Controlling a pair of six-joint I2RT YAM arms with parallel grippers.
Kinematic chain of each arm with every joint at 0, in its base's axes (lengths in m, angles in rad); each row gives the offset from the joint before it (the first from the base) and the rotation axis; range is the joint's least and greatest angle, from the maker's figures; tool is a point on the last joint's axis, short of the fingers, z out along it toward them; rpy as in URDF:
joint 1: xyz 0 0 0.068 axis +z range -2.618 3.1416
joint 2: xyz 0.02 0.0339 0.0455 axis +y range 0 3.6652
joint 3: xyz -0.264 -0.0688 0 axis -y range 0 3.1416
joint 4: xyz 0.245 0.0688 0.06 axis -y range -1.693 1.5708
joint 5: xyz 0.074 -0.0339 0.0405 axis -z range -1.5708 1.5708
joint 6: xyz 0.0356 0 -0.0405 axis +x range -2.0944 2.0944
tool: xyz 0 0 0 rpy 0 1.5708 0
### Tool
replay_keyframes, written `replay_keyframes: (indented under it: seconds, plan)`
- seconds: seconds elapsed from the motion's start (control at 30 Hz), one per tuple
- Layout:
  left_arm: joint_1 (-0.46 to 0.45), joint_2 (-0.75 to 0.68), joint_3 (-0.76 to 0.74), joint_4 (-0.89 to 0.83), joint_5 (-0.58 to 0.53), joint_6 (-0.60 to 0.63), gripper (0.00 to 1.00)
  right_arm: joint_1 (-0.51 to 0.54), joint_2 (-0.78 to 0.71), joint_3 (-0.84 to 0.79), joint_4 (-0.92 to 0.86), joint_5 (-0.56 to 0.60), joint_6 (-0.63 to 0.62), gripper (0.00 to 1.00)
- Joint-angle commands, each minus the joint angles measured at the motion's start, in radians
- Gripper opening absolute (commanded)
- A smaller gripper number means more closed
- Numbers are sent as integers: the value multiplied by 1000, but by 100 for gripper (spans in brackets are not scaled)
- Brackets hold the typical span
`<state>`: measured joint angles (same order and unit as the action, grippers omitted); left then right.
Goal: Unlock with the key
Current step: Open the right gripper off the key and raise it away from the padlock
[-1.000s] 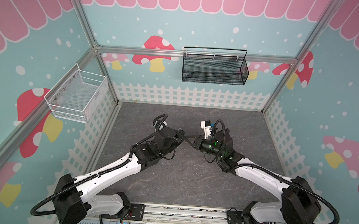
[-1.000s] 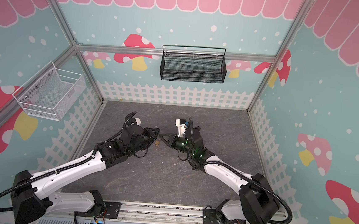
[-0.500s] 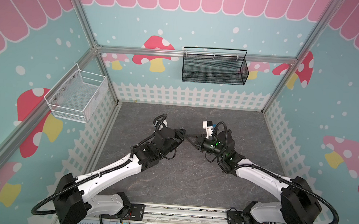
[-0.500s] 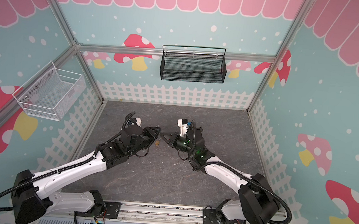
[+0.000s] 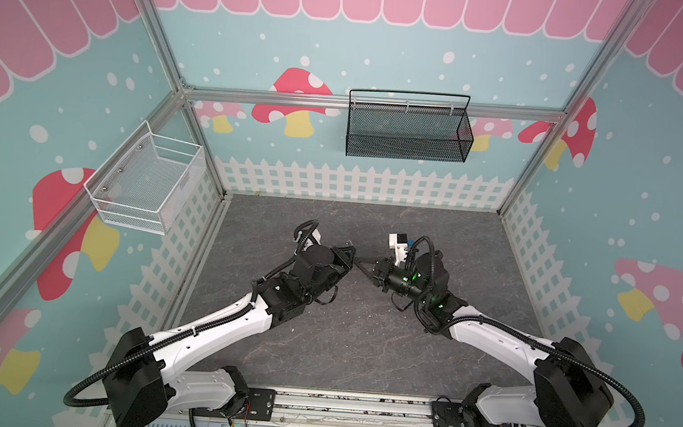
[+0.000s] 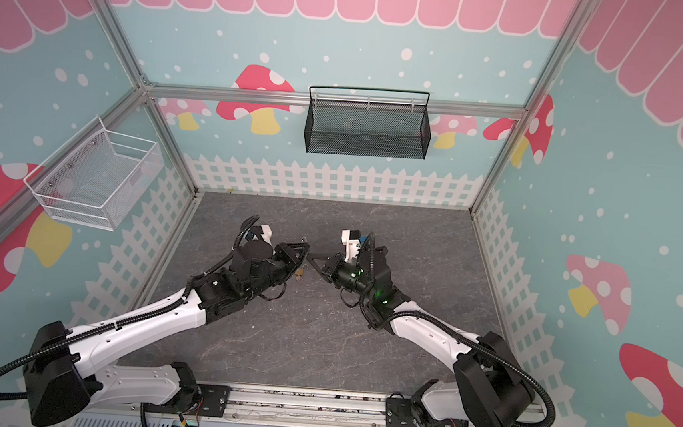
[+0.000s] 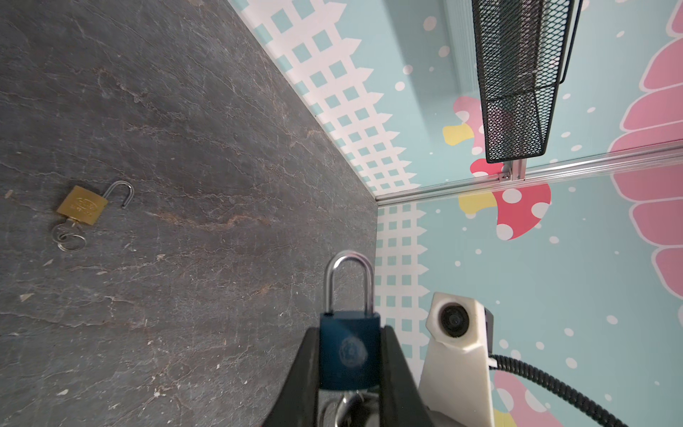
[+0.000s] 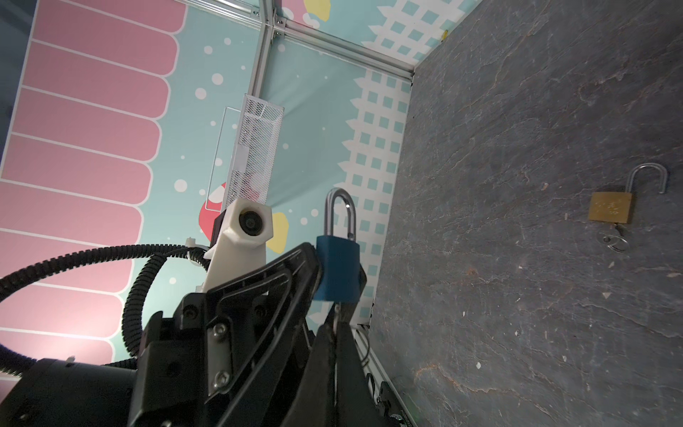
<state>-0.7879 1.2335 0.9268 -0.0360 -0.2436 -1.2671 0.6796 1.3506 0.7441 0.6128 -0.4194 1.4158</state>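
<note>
Mid-frame in both top views, off the floor: left gripper (image 7: 349,329) clamped on blue lock (image 7: 349,355), shackle (image 7: 349,281) seated. Right gripper (image 8: 334,321) pinched shut on key (image 8: 335,309) under the lock body. Risks: an off-axis twist binds the key, the thin key slides between the pads, or the lock rotates in the left jaws.

Soft, even light is filling both top views. Up close, the blue padlock (image 7: 349,351) is showing slightly blurred.

Two high top views steeply down over the floor (image 5: 363,341); wrist views close, opposed, on one blue padlock (image 7: 349,351).
</note>
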Motion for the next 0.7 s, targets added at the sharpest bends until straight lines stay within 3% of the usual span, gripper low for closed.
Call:
replay_keyframes:
  seconds: [0.0, 0.13, 0.37, 0.5, 0.67]
  plan:
    - [-8, -3, 18, 19, -12, 20, 0, 24, -32, 2, 13, -72, -42, 0]
    - [-5, -33, 25, -33, -39, 74, 0, 25, -64, 12, -91, -8, -155, 0]
    - [24, -64, 91, -272, -71, 247, 0, 25, -132, 38, -284, 118, -347, 31]
    - [44, -83, 98, -338, -69, 362, 0, 24, -167, 71, -382, 177, -463, 40]
    - [35, -132, 68, -344, -33, 616, 0, 24, -164, 160, -551, 199, -673, 49]
